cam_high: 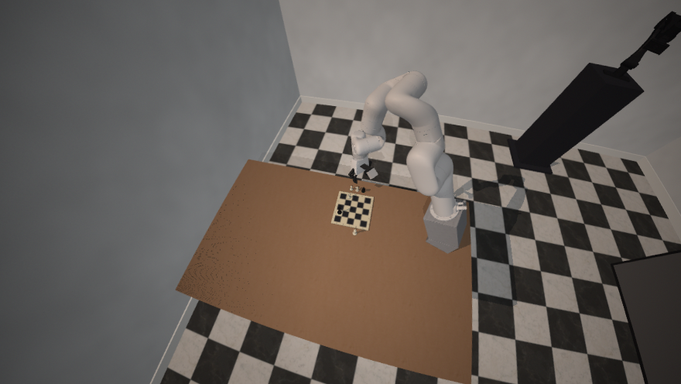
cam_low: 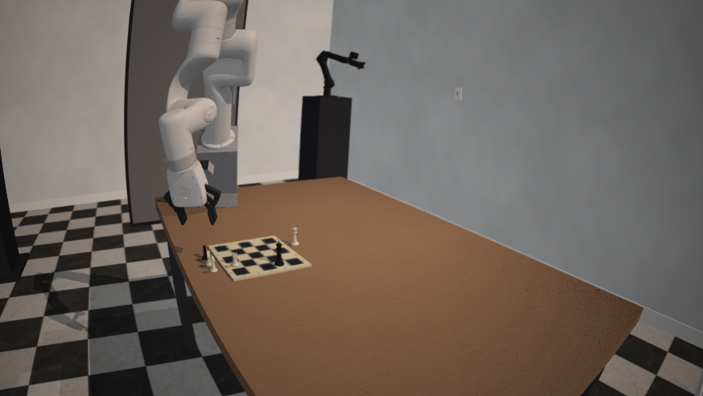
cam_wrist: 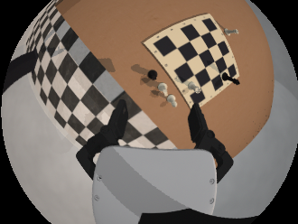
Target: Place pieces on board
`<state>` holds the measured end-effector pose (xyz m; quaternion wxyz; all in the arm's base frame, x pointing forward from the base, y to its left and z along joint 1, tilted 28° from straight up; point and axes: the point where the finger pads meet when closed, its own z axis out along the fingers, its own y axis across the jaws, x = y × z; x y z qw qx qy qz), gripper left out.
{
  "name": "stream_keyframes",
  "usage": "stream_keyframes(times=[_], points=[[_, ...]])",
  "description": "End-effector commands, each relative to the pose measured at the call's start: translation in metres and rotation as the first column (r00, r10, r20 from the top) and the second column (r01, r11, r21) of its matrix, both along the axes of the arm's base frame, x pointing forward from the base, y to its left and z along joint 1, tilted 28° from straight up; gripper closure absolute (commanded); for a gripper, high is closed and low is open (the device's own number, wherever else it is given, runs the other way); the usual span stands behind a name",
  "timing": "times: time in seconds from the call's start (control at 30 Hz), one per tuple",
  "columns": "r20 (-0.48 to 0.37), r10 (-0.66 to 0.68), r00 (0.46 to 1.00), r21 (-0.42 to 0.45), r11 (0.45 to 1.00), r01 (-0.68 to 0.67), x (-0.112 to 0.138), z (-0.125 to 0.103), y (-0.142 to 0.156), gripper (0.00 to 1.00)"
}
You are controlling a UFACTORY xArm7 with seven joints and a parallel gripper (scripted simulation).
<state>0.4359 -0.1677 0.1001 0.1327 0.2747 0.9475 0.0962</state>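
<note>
Gripper hanging wide open, empty, above table edge. In wrist view: chessboard at 1 o'clock; black knight and two white pieces beside its edge. White queen beyond far side.

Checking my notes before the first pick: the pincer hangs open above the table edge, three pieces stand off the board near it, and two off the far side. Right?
Not quite. Only one piece, a white one, stands off the board's far side, as the exterior view shows. The rest holds: the pincer hangs open above the table edge, with three pieces near it.
</note>
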Motion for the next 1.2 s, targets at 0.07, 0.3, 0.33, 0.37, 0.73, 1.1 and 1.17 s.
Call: stream_keyframes(times=[0.07,0.3,0.33,0.37,0.73,1.1,1.17], points=[[0.03,0.04,0.999,-0.071,0.997,-0.038,-0.006,0.004,0.004,0.0],[0.047,0.072,0.996,-0.121,0.99,-0.066,-0.011,0.006,0.007,0.0],[0.047,0.072,0.996,-0.121,0.99,-0.066,-0.011,0.006,0.007,0.0],[0.047,0.072,0.996,-0.121,0.99,-0.066,-0.011,0.006,0.007,0.0],[0.111,0.242,0.964,-0.359,0.914,-0.188,-0.037,0.02,0.02,0.0],[0.113,0.249,0.962,-0.368,0.909,-0.193,-0.038,0.021,0.021,0.0],[0.113,0.249,0.962,-0.368,0.909,-0.193,-0.038,0.021,0.021,0.0]])
